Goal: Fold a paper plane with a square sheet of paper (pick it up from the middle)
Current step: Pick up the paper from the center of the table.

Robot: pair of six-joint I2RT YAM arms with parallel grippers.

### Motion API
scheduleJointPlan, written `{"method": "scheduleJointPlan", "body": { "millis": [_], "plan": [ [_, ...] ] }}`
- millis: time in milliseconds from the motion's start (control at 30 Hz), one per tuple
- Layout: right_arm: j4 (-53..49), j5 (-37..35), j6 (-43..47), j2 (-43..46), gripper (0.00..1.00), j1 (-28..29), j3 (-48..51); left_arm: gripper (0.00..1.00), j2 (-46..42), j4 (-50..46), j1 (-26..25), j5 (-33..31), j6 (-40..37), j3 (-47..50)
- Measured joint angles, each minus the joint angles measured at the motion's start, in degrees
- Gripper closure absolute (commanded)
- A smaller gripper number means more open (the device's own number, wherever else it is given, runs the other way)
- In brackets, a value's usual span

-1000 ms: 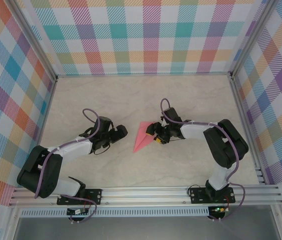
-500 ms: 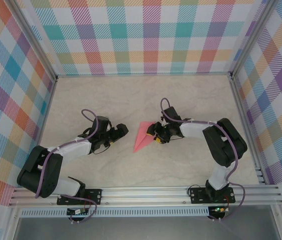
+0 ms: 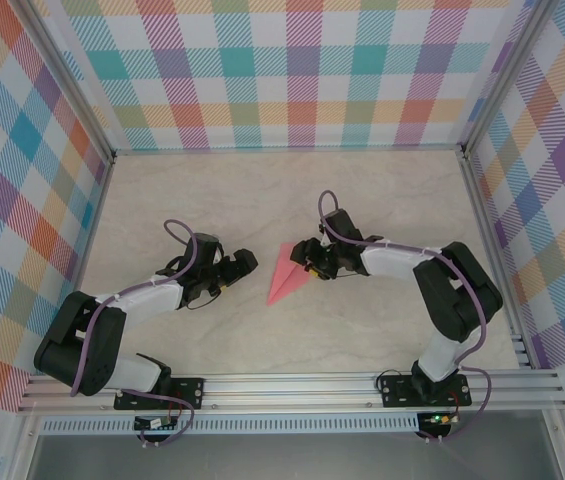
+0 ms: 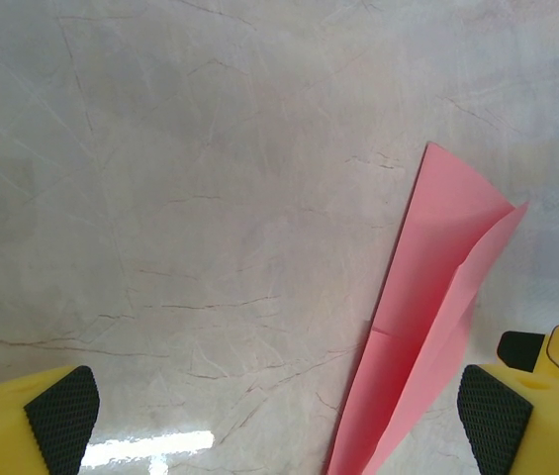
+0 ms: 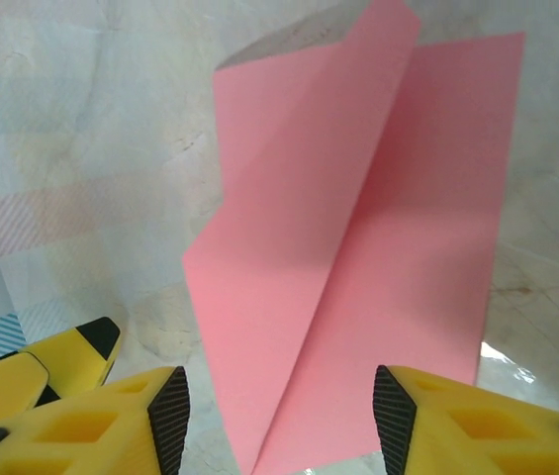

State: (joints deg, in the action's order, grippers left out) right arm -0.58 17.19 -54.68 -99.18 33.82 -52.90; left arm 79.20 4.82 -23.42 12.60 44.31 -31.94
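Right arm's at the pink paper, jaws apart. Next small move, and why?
Likely close the right gripper on the paper plane: its near end lies between the open fingers and one flap looks raised. The left gripper is open, beside the paper but apart from it.

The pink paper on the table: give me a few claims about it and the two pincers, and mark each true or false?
1. The paper plane is folded to a narrow point. True.
2. The left pincer is clamped on it. False: its jaws are wide open over the bare table, beside the paper and not touching it.
3. The right pincer straddles the paper plane, one jaw on each side. True.
4. The paper plane leans against the checked back wall. False: it lies mid-table, well away from the walls.
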Motion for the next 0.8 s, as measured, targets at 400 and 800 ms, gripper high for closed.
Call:
{"method": "scheduleJointPlan", "body": {
  "millis": [400,800],
  "plan": [
    [1.9,2.9,0.1,-7.5,0.57,0.4,-3.6,0.04,0.0,-0.1,0.0,0.4,0.0,0.1],
    [5.6,5.9,-0.1,-8.0,0.91,1.1,-3.8,0.04,-0.7,-0.1,0.0,2.0,0.0,0.7]
  ]
}}
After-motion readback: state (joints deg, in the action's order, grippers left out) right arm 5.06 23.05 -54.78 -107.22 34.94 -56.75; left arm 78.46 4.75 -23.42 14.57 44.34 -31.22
